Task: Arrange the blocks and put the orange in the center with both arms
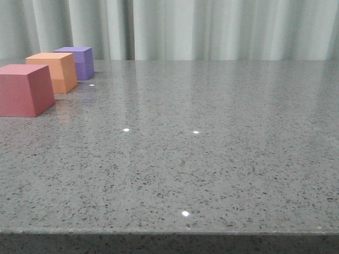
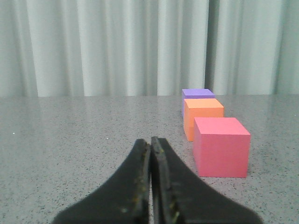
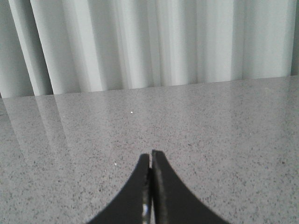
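We reckon the orange cube (image 1: 54,71) is light, stiff, matte, not slippery: best pinched across two opposite flat sides, mid-height. It's plain, sharp-edged, unmarked, approx same size as its neighbours. Upper left of the front view, it sits between the red/pink cube (image 1: 24,90) and purple cube (image 1: 78,62), w/ small gaps, on the speckled grey table (image 1: 212,159). Left gripper (image 2: 150,140) and right gripper (image 3: 150,155) both have jaws pressed together, holding nothing, near the tabletop.
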Controlling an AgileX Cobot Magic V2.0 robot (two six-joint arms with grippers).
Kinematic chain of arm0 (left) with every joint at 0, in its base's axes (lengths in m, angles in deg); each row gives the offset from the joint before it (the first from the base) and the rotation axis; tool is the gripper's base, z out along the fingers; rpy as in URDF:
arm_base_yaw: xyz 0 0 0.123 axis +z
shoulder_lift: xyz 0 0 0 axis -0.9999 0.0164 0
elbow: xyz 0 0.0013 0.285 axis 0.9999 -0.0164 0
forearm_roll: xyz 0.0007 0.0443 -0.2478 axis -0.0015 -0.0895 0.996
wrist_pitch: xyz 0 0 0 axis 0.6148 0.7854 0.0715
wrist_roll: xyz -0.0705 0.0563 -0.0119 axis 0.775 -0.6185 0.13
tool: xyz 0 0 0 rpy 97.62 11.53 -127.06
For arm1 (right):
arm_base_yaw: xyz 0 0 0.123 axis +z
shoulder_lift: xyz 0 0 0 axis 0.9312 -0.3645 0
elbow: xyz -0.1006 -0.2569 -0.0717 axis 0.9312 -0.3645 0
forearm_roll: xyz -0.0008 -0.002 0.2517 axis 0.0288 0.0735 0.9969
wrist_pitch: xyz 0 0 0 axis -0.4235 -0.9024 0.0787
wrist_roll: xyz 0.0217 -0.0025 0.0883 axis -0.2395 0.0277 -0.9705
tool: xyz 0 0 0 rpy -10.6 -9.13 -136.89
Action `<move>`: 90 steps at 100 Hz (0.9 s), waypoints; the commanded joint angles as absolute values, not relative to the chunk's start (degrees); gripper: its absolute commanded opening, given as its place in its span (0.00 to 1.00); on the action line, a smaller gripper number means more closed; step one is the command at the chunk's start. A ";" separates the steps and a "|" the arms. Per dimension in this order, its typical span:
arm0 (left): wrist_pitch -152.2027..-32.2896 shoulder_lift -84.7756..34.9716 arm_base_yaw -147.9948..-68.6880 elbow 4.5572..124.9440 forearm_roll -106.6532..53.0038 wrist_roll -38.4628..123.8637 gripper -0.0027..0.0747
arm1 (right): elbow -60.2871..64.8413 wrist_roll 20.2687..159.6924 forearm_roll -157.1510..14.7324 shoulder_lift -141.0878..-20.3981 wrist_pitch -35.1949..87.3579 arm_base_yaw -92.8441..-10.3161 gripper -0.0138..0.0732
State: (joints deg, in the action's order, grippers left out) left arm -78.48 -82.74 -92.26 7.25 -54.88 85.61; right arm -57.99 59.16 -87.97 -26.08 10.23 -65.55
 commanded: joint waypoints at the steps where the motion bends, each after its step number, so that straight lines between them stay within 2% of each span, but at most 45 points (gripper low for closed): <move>1: -74.06 -84.46 -92.20 4.81 -54.33 85.76 0.01 | -58.83 59.48 -87.95 -23.97 3.87 -66.04 0.08; 20: -74.06 -84.46 -92.20 4.81 -54.33 85.76 0.01 | -58.70 59.48 -88.00 -20.50 4.60 -66.04 0.08; 90: -74.06 -84.46 -92.20 4.81 -54.33 85.76 0.01 | -58.70 59.48 -88.00 -20.50 3.86 -66.04 0.08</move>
